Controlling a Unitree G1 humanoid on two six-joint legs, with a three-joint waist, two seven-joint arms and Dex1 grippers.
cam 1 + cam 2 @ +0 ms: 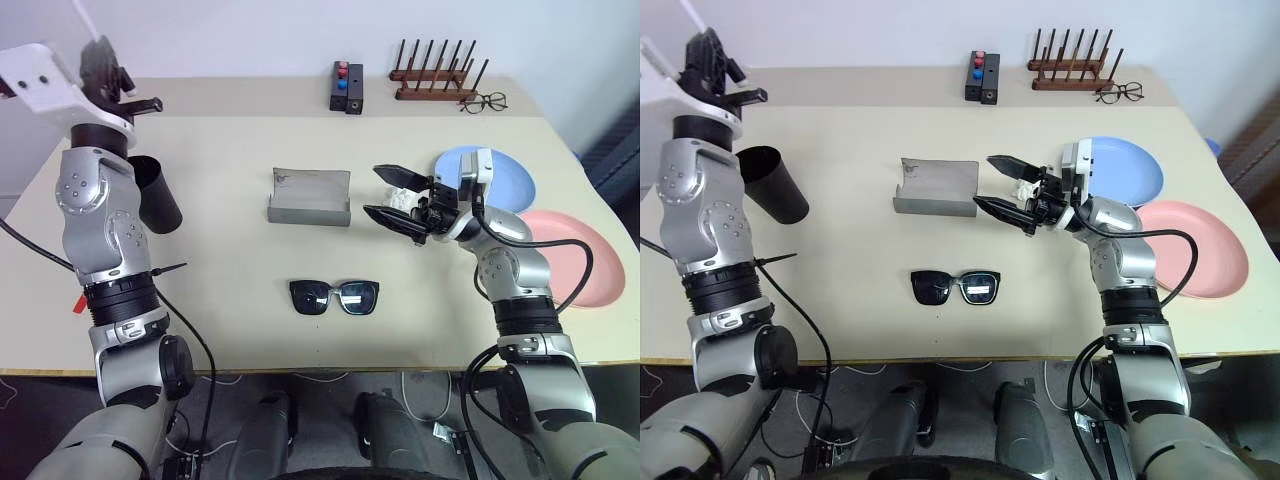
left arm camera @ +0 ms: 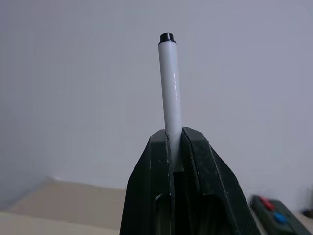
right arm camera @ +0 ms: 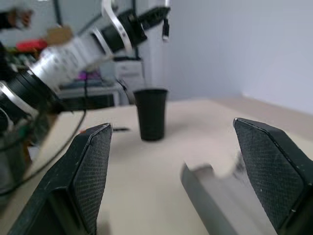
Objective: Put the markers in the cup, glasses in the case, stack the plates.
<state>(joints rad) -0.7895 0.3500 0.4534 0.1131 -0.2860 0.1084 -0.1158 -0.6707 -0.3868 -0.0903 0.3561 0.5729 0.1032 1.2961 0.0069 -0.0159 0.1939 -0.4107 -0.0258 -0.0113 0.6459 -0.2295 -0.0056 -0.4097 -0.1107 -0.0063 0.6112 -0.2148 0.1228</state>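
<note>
Beige table (image 1: 250, 250): carries every item below.

Two plates at the right side: a pink plate (image 1: 580, 260) nearer, and a light blue plate (image 1: 510, 180) just beyond it, their rims touching or overlapping; they are not stacked.

Black cup (image 1: 773, 183): upright on the left part of the table, beside the left arm.

Grey case (image 1: 309, 197): open at the table's middle, lid raised on its far side, nothing inside.

Wooden rack (image 1: 434, 72) at the far edge, right of centre, with thin-framed eyeglasses (image 1: 485, 102) lying just beside it. A black block (image 1: 347, 87) with red and blue tops stands left of the rack.

Black sunglasses (image 1: 335, 297): near the front edge at centre, folded flat, well apart from the case.

Left gripper (image 1: 103, 62): raised high over the far-left part of the table, above the cup. Its fingers (image 2: 200, 186) are pressed together on a white-barrelled marker (image 2: 169, 88) with a black end, which sticks straight out past the tips.

Right gripper (image 1: 393, 196): hovers just right of the case, pointing left, fingers spread wide and holding nothing.

Another slim marker (image 1: 167, 269) lies by the left arm, near the table's left front.
</note>
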